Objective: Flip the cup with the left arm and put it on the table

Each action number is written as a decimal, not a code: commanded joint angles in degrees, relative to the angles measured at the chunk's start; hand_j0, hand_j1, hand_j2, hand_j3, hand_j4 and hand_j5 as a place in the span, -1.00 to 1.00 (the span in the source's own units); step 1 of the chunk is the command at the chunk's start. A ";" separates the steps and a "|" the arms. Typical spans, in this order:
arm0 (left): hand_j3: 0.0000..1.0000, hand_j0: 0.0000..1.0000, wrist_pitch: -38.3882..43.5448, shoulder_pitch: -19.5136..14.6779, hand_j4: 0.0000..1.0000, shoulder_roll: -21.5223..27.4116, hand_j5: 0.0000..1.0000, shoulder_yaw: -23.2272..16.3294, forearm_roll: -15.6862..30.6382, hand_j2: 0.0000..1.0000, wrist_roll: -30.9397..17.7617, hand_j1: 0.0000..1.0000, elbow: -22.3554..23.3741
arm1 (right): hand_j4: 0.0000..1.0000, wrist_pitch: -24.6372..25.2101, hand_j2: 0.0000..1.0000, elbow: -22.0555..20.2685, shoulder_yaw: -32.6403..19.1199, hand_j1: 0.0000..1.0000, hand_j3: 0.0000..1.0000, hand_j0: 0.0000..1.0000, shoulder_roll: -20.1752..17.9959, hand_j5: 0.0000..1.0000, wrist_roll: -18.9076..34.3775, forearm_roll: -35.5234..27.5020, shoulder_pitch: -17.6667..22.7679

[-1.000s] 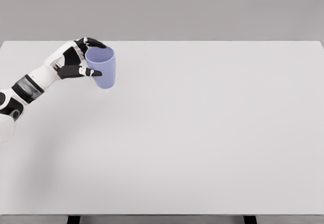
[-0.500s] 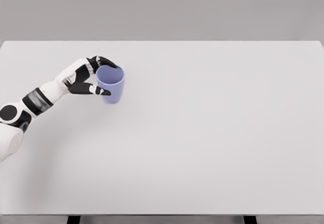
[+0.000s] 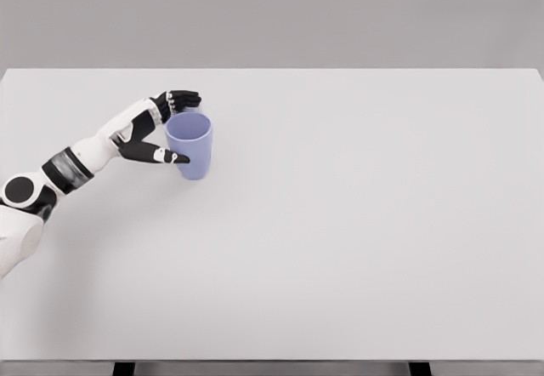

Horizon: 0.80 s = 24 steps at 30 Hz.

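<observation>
My left hand, frame left, has opened its fingers beside the cup: light, rigid, slick; I'd grip mid-wall.

Plain grey wall behind; two dark legs show under front edge, L & R.

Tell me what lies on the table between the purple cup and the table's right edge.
Nothing: in the head view the white table is bare from the purple cup, let go by the left hand, across to its right edge.
</observation>
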 commanded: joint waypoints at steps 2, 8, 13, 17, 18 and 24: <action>1.00 1.00 0.06 -0.09 1.00 -0.13 1.00 0.10 0.34 1.00 0.00 1.00 -0.03 | 1.00 0.00 1.00 0.00 0.00 1.00 1.00 1.00 0.00 1.00 0.02 -0.01 0.00; 1.00 1.00 0.06 -0.09 1.00 -0.13 1.00 0.10 0.34 1.00 0.00 1.00 -0.30 | 1.00 0.00 1.00 0.00 0.00 1.00 1.00 1.00 0.00 1.00 0.02 -0.01 0.00; 1.00 1.00 0.06 -0.09 1.00 0.13 1.00 0.10 0.34 1.00 0.00 1.00 -1.18 | 1.00 0.00 1.00 0.00 0.00 1.00 1.00 1.00 0.00 1.00 0.02 -0.01 0.00; 1.00 1.00 0.06 0.61 1.00 0.75 1.00 0.19 0.34 1.00 0.00 1.00 -3.81 | 1.00 0.00 1.00 0.00 0.00 1.00 1.00 1.00 0.00 1.00 0.02 -0.01 0.00; 1.00 1.00 0.06 0.88 1.00 0.93 1.00 0.19 0.34 1.00 0.00 1.00 -4.51 | 1.00 0.00 1.00 0.00 0.00 1.00 1.00 1.00 0.00 1.00 0.02 -0.01 0.00; 1.00 1.00 0.06 2.02 1.00 1.98 1.00 0.36 0.34 1.00 0.00 1.00 -7.33 | 1.00 0.00 1.00 0.00 0.00 1.00 1.00 1.00 0.00 1.00 0.02 -0.01 0.00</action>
